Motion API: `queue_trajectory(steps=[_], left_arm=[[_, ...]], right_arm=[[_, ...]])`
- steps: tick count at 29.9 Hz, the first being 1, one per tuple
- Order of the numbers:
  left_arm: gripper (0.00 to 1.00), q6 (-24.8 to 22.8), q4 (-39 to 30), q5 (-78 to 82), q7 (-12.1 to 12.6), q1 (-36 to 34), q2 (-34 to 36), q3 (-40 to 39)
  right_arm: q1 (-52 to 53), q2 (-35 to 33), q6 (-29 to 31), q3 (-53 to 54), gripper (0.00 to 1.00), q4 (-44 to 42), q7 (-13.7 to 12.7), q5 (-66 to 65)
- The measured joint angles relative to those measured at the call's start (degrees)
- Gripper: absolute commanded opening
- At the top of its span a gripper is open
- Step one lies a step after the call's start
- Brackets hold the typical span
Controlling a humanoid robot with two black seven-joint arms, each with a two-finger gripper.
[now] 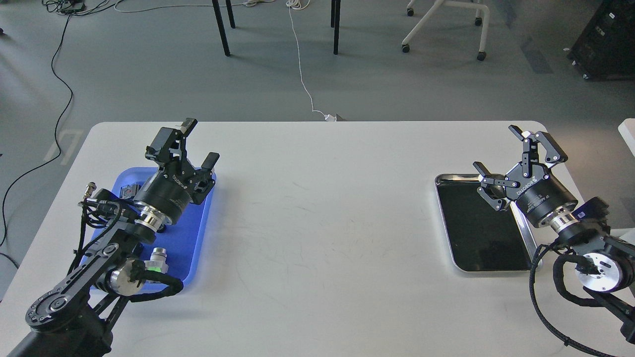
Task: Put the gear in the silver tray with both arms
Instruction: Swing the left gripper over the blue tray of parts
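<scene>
I seem to stand in a robotics lab or test room. My plain white rectangular table (317,223) sits on a bare grey floor (149,74) where loose black cables (59,99) and a white cord (300,64) trail. Beyond it stand thin black table legs (221,27), a white wheeled chair base (444,25) and a black equipment case (605,39).

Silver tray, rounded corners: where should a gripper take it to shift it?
Pinch the raised rim of the shiny rectangular silver tray from above, one finger inside, one outside; it lies flat and shallow, so nothing else offers a hold. Probably its long left side: the open right gripper hovers over the other.
</scene>
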Motion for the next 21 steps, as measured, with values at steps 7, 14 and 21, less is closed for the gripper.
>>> queue_trajectory(steps=[7,14,21], left_arm=[[0.98,-0.18,-0.37,-0.01,-0.07,-0.17,0.37,0.08],[0.98,-0.78,-0.45,0.24,-0.30,-2.04,4.10,0.77],[0.98,-6.12,-1.25,3.02,-2.77,-5.02,13.12,1.56]], right_arm=[[0.02,0.07,0.00,-0.06,0.99,0.00,0.00,0.00],[0.18,0.02,-0.05,-0.07,0.99,0.06,0.00,-0.04],[0.19,0.01,-0.05,-0.07,0.99,0.09,0.00,-0.04]])
